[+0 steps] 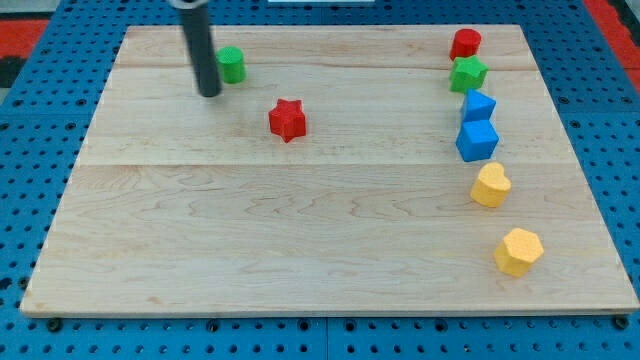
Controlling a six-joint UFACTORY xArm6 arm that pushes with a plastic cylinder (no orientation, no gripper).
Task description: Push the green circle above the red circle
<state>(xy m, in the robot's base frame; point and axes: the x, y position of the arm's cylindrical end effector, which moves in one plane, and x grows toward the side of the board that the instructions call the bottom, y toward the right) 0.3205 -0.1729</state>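
Wood board [300, 240] carries 8 blocks: green circle [232, 64], red star [287, 119], and 6 in a column at view's right.

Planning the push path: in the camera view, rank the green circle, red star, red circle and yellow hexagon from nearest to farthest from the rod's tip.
From my tip:
1. Green circle, just to its right.
2. Red star, lower right.
3. Red circle, top right.
4. Yellow hexagon, bottom right.

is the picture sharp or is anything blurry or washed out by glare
Camera view: evenly lit, no strong glare on the wooden board; blocks cast only soft, short shadows; the red star and green circle look crisp; my tip is blurred, just left of the green circle.
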